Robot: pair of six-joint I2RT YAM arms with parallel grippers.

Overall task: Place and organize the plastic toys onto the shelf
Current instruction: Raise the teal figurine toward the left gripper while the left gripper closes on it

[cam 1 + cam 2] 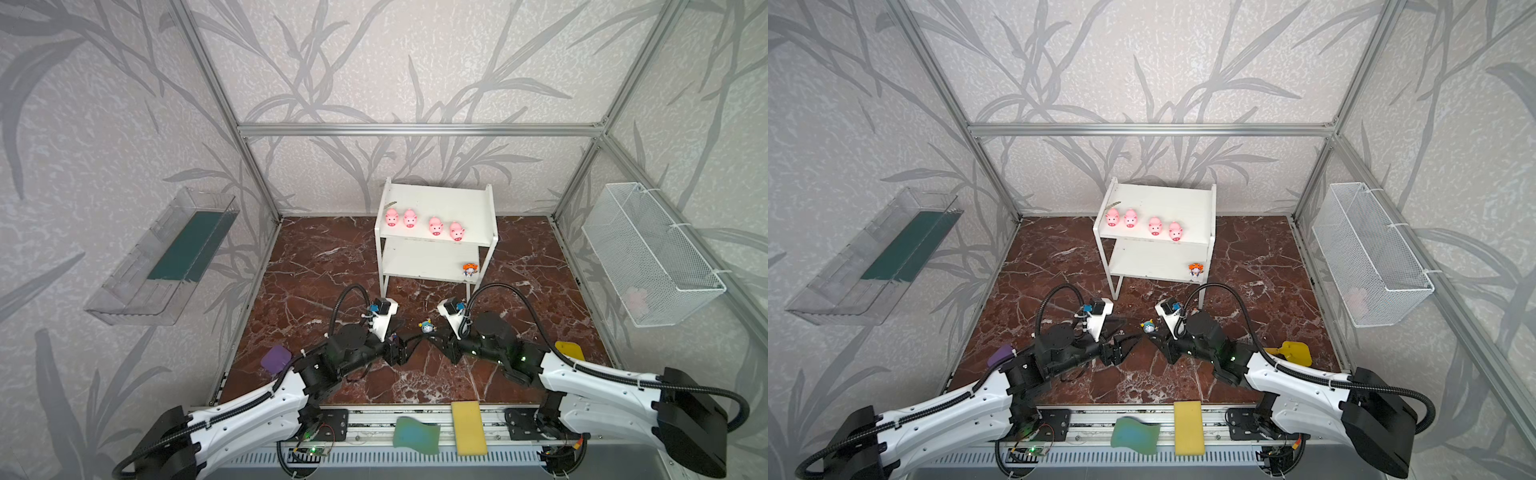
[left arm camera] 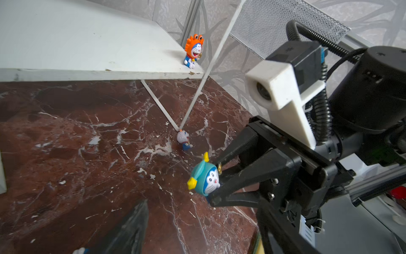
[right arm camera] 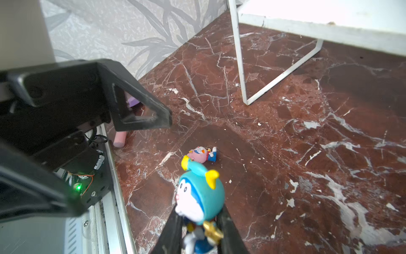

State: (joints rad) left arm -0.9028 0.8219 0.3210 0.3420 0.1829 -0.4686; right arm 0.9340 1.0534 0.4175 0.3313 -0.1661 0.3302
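Arms reach in low from the 2 front corners, wrists bent toward each other so that both grippers nearly meet over the marble floor. The right gripper (image 3: 201,231) pinches 1 teal figurine (image 3: 200,195) by its body, with the head sticking out past the fingertips. The left gripper (image 1: 399,347) faces it from just beside, its fingers (image 3: 142,114) spread wide.

Ahead of both grippers stands the shelf (image 1: 436,199). It has 4 pink pigs (image 1: 410,218) in a row on the top board and 1 orange figurine (image 1: 470,269) at a front corner of the lower board.

On the floor, 1 pink figurine (image 3: 203,154) lies on its side just beyond the teal one. Farther ahead, 1 white-blue figurine (image 2: 183,140) sits at the foot of a thin shelf leg (image 2: 197,96).

Behind the grippers, 2 sponges rest on the front rail, 1 yellow (image 1: 468,428) and 1 green (image 1: 415,436). A yellow shovel (image 1: 569,349) lies beside the right arm.
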